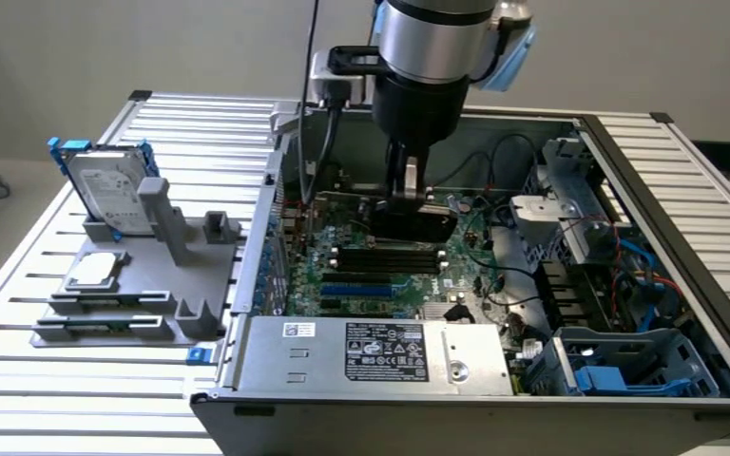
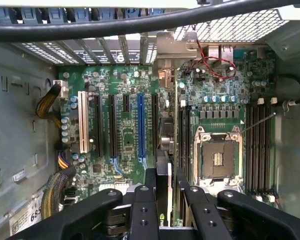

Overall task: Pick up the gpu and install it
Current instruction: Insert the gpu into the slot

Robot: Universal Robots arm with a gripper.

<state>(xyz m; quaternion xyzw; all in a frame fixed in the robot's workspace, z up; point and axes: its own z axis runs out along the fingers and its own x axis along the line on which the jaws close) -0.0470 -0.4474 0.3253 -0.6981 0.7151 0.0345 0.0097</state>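
At the exterior view's upper centre the gripper (image 1: 406, 198), partly closed, clamps the gpu (image 1: 413, 225) by its top edge at the motherboard (image 1: 378, 275); the card looks light, stiff yet fragile, best held across board and cover, clear of components

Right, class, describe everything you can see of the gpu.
The gpu is a thin flat card, black cover on one face, green board edge in the wrist view. It stands on edge inside the open computer case, just above the green motherboard, clamped in the pincer. Whether it touches a slot cannot be told.
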